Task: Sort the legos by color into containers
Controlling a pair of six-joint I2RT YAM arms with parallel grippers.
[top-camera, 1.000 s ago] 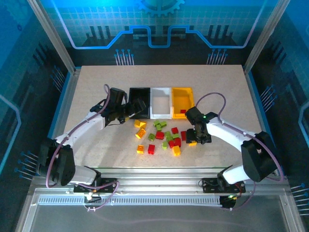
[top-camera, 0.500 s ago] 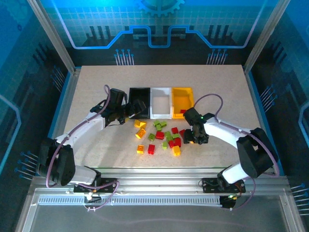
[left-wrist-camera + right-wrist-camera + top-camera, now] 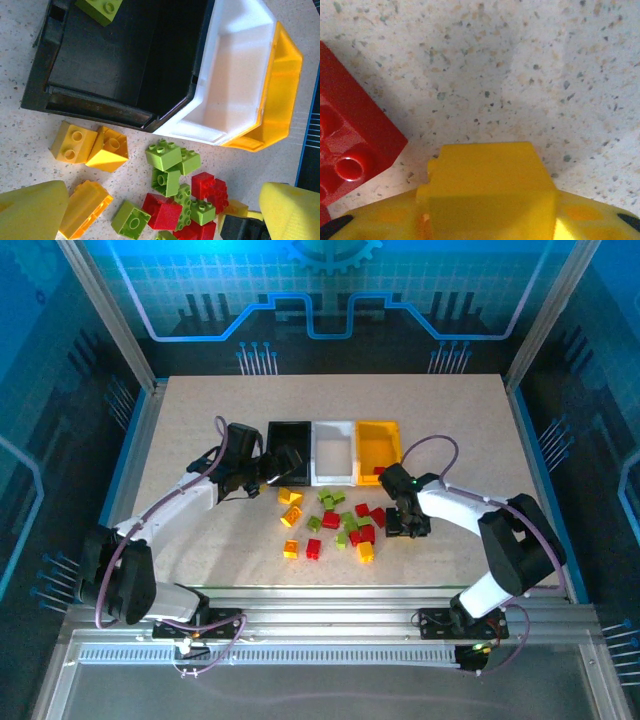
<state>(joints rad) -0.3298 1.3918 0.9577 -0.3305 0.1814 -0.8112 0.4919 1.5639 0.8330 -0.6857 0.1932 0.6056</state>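
Speckled beige counter (image 3: pixel 200 410), carrying three open-top rectangular plastic bins set side by side at its middle: black bin (image 3: pixel 290 427), white bin (image 3: pixel 334 427), yellow bin (image 3: pixel 378 440). Just in front of the bins lies the loose heap of small red, yellow-orange and lime green plastic legos (image 3: pixel 340 520), most of it unsorted.

The left end effector (image 3: pixel 160 200) hangs over the heap's back-left part, fingers spread wide and holding nothing. The right end effector (image 3: pixel 405 523) sits low at the heap's right edge. It is about half closed, but whether it grips anything cannot be told.

Likely faults:
- The heap's legos touch and overlap, so a closing grasp may take two colours at once or scatter the neighbours.
- A red studded lego (image 3: pixel 350 145) lies just beside the right fingers and may be nudged or pinched along with the target.
- So small a block may slip out in transit.

The top view gives the whole layout and both arms. The left wrist view adds a lime green studded lego (image 3: pixel 100 7) inside the black bin and a bare white bin. The right wrist view adds a yellow block-shaped form (image 3: pixel 487 175), either a lego or a finger part.
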